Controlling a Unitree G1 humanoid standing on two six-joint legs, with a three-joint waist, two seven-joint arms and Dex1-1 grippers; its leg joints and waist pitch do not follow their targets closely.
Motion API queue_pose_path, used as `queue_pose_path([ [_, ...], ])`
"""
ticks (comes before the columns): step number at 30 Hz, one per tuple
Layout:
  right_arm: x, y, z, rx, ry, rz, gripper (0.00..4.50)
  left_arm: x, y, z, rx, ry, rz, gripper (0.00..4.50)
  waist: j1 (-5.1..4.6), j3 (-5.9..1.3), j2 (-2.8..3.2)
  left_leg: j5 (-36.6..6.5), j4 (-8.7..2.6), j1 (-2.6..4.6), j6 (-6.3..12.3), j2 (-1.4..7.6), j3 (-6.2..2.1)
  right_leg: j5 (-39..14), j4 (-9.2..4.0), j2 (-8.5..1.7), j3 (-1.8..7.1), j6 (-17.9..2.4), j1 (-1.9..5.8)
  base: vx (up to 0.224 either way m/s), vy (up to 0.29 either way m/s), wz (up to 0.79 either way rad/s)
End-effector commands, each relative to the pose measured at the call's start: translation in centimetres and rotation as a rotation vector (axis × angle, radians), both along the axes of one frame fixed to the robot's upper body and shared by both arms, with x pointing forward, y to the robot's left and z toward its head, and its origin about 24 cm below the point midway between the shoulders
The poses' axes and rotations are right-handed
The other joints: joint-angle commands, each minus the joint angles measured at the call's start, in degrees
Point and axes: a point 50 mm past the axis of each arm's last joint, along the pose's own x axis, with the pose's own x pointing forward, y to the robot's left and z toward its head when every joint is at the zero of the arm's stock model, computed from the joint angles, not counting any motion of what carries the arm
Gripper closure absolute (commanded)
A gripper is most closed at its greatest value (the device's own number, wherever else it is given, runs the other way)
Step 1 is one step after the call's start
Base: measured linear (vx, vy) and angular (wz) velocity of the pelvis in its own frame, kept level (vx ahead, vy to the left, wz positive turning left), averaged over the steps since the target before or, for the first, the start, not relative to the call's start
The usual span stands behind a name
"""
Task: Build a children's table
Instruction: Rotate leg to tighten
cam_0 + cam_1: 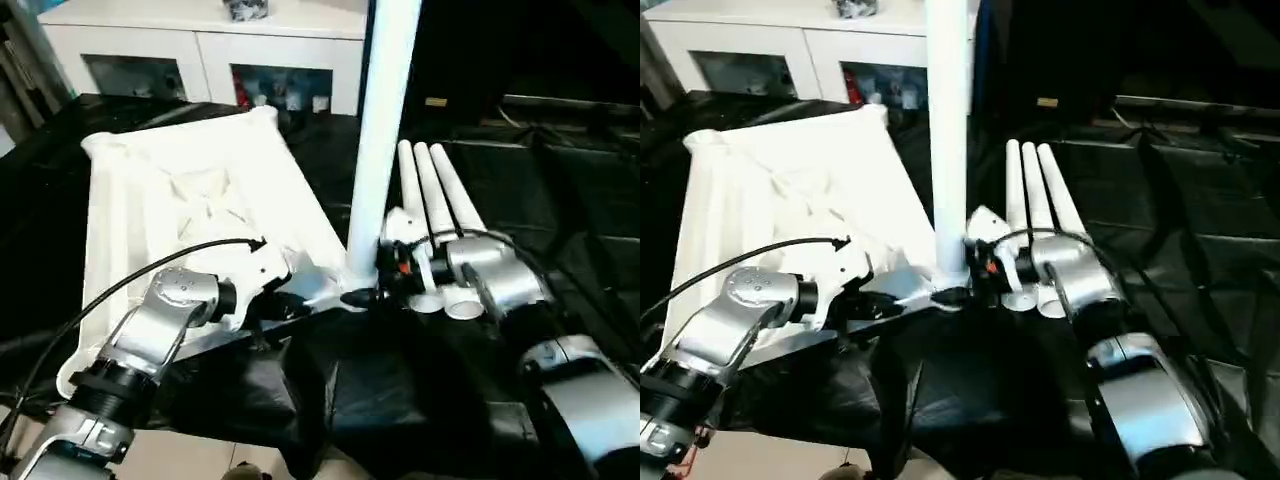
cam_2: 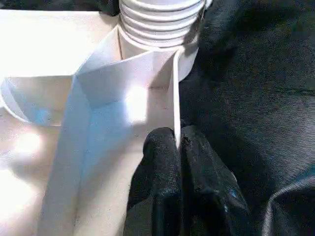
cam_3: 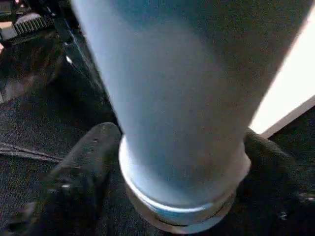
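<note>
The white tabletop (image 1: 180,190) lies underside up on black cloth. One white leg (image 1: 385,130) stands upright in its near right corner socket (image 2: 157,29). My left gripper (image 2: 176,137) is shut on the tabletop's thin rim wall just beside that socket. My right gripper (image 3: 182,147) is closed around the upright leg's base, one black finger (image 3: 83,167) on each side against its collar. Three more legs (image 1: 432,200) lie side by side on the cloth, right of the standing leg and behind my right wrist.
A white cabinet with glass doors (image 1: 210,40) stands behind the tabletop. Black cloth (image 1: 400,400) covers the work surface and drapes over its near edge. A black cable (image 1: 130,280) arcs over my left forearm.
</note>
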Motion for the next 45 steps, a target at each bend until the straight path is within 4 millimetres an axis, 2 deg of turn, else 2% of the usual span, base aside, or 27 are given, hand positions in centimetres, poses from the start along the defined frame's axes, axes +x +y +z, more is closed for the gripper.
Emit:
queue_pose_path([
  [1,-0.4,0.9,-0.5,-0.032,0.005,0.039,1.12,-0.4,-2.4,1.9,-0.094,-0.062,-0.148,4.50,-0.18,-4.40,0.42,-10.2,-3.40,0.50,3.34,1.28,0.08,-8.3,-3.62,-3.83,2.39,-14.4,3.62,0.000,0.000,0.00],
  [7,-0.4,1.2,-0.4,-0.007,0.005,0.026,1.59,-0.5,-2.3,1.9,-0.094,-0.060,-0.152,4.50,-0.22,-4.42,0.41,-10.2,-3.35,0.52,3.11,1.23,0.06,-8.6,-3.59,-3.80,2.43,-14.2,3.70,0.000,0.000,0.00],
  [17,-0.7,1.7,-1.1,0.023,0.036,-0.010,1.68,-0.3,-2.2,1.6,-0.101,-0.048,-0.113,4.50,-0.24,-4.47,0.58,-10.3,-3.29,0.54,2.93,1.20,0.04,-8.3,-3.57,-3.82,2.43,-14.2,3.73,0.000,0.000,0.00],
  [19,-0.3,2.5,-2.0,0.040,0.040,-0.135,1.68,0.6,-2.4,1.4,-0.087,-0.072,-0.014,4.50,-0.56,-4.27,0.49,-10.9,-3.40,0.53,2.33,1.12,0.01,-9.7,-3.71,-3.79,2.47,-13.9,3.60,0.000,0.000,0.00],
  [20,0.1,3.2,-2.5,0.055,0.038,-0.254,1.69,1.4,-2.8,1.4,-0.094,-0.081,0.071,4.50,-0.68,-4.21,0.15,-11.7,-3.50,0.61,1.79,1.00,-0.04,-11.9,-3.96,-3.85,2.45,-13.2,3.72,0.000,0.000,0.00],
  [21,0.4,3.8,-3.0,0.070,0.042,-0.346,1.69,2.0,-3.2,1.4,-0.104,-0.082,0.134,4.50,-0.91,-4.05,0.18,-12.0,-3.56,0.62,1.43,0.92,0.01,-13.4,-4.11,-3.88,2.51,-12.8,3.57,0.000,0.000,0.00],
  [22,0.6,4.3,-3.2,0.087,0.047,-0.419,1.69,2.4,-3.5,1.5,-0.115,-0.081,0.180,4.50,-1.12,-3.88,0.26,-13.2,-3.61,1.01,0.15,0.78,-0.06,-17.7,-4.62,-4.05,2.50,-11.7,3.39,0.000,0.000,0.00],
  [24,0.7,4.9,-3.4,0.105,0.064,-0.490,1.70,2.8,-3.9,1.6,-0.123,-0.079,0.226,4.50,-1.55,-3.97,0.19,-13.5,-3.73,0.89,-0.41,0.70,-0.24,-19.7,-4.72,-4.10,2.47,-10.7,3.54,0.000,0.000,0.00],
  [26,0.8,6.3,-3.7,0.142,0.091,-0.595,1.70,3.5,-4.9,1.6,-0.131,-0.079,0.308,4.50,-1.87,-3.90,0.32,-14.2,-3.64,0.96,0.06,0.61,-0.15,-20.1,-5.02,-4.00,2.50,-10.3,3.30,0.000,0.000,0.00],
  [29,0.9,7.9,-3.7,0.155,0.089,-0.669,1.70,3.9,-6.0,1.4,-0.133,-0.075,0.371,4.50,-1.85,-3.96,0.28,-14.0,-3.75,1.01,0.18,0.60,-0.26,-19.9,-5.07,-3.93,2.36,-10.1,3.28,0.000,0.000,0.00],
  [32,0.8,8.9,-3.6,0.152,0.071,-0.686,1.70,3.8,-6.6,1.2,-0.131,-0.083,0.367,4.50,-1.89,-4.14,0.33,-13.2,-3.73,0.69,0.69,0.66,-0.27,-17.5,-4.76,-4.02,2.42,-10.4,3.46,0.000,0.000,0.00],
  [34,0.9,9.4,-3.4,0.181,0.074,-0.702,1.70,3.5,-6.8,1.1,-0.122,-0.094,0.342,4.50,-1.90,-4.20,0.36,-13.2,-3.66,0.76,0.93,0.63,-0.19,-16.8,-4.75,-4.01,2.46,-10.7,3.41,0.000,0.000,0.00],
  [35,0.9,9.6,-3.3,0.188,0.071,-0.702,1.35,3.4,-6.8,1.1,-0.114,-0.100,0.330,4.50,-1.91,-4.19,0.38,-13.1,-3.67,0.68,0.98,0.65,-0.22,-16.6,-4.71,-4.07,2.46,-10.8,3.45,0.000,0.000,0.00],
  [37,1.0,9.7,-3.0,0.174,0.044,-0.666,1.00,3.2,-6.4,0.9,-0.079,-0.140,0.281,4.50,-1.82,-4.17,0.29,-13.1,-3.71,0.71,1.35,0.65,-0.20,-16.5,-4.73,-4.07,2.44,-10.7,3.49,0.000,0.000,0.00],
  [39,1.0,9.7,-2.9,0.171,0.035,-0.662,0.98,3.2,-6.3,0.9,-0.080,-0.143,0.272,4.50,-1.95,-4.15,0.32,-13.2,-3.78,0.55,1.37,0.65,-0.23,-16.6,-4.67,-4.09,2.45,-10.6,3.55,0.000,0.000,0.00],
  [41,1.3,9.3,-2.5,0.158,-0.018,-0.632,0.65,3.0,-5.9,0.9,-0.093,-0.132,0.251,4.50,-2.13,-4.13,0.29,-13.4,-3.77,0.56,1.24,0.63,-0.21,-16.7,-4.70,-4.08,2.42,-10.7,3.51,0.000,0.000,0.00],
  [45,1.5,8.2,-1.5,0.168,-0.058,-0.503,0.65,2.2,-5.2,1.0,-0.113,-0.121,0.174,4.50,-2.34,-4.25,0.43,-12.9,-3.66,0.45,1.93,0.76,-0.26,-15.1,-4.47,-4.11,2.46,-11.3,3.71,0.000,0.000,0.00],
])
